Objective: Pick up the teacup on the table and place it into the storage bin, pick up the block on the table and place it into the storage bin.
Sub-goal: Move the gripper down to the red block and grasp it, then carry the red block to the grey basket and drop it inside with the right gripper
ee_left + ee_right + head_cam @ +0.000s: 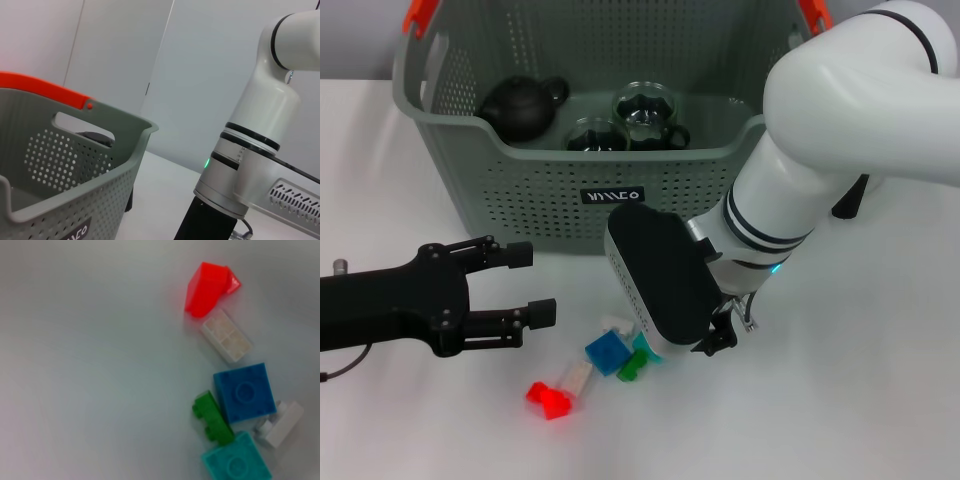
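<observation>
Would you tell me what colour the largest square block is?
Blue; the right wrist view shows it best.

**Bright light, soft shadows, some blur**

Strong light is falling from above and making the white table (880, 400) look very bright, almost washed out. The shadows under the storage bin (550, 190) and the right arm (840, 130) are staying pale and soft. The red block (549, 398) is glowing so hard that its edges are bleeding into the table around it. Small shiny spots are showing on the glass teacups (642, 112) inside the bin.

In the right wrist view the blocks are looking a little fuzzy, and the corners of that picture are turning greyer. The blue block (245, 391) is staying the clearest. In the left wrist view the wall (200, 75) behind is looking flat and evenly lit.
</observation>
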Controlling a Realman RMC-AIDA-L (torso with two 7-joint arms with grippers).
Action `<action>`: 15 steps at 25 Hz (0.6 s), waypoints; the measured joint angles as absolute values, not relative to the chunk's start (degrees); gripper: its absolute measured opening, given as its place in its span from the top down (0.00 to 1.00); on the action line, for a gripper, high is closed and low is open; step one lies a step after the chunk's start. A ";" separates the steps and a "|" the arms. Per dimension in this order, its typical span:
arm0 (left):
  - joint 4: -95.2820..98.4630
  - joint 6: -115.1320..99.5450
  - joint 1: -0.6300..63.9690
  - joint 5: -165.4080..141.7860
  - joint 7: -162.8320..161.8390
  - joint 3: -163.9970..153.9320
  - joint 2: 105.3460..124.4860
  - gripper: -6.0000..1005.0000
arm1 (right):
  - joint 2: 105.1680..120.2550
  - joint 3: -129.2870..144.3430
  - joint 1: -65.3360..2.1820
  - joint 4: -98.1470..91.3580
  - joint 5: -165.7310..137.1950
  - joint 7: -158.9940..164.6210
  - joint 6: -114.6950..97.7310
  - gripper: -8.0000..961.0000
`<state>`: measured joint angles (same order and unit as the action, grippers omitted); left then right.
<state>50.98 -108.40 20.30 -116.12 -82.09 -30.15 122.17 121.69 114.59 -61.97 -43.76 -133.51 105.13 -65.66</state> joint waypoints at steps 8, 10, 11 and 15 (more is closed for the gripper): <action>50.98 -108.37 20.30 -116.00 -82.09 -30.15 122.08 0.16 | 121.64 114.51 -62.34 -43.32 -133.51 105.12 -66.34 0.77; 50.98 -108.36 20.30 -115.98 -82.09 -30.15 122.08 0.16 | 121.64 114.43 -62.35 -43.36 -133.50 105.12 -66.71 0.77; 50.98 -108.36 20.30 -115.97 -82.09 -30.15 122.08 0.16 | 121.62 114.35 -62.36 -43.42 -133.49 105.14 -66.93 0.77; 50.98 -108.51 20.30 -115.95 -82.09 -30.15 122.00 0.16 | 121.25 113.95 -62.35 -43.85 -133.44 106.44 -67.64 0.77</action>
<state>50.98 -108.51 20.30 -115.95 -82.09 -30.15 122.00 121.25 113.95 -62.35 -43.85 -133.44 106.45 -67.64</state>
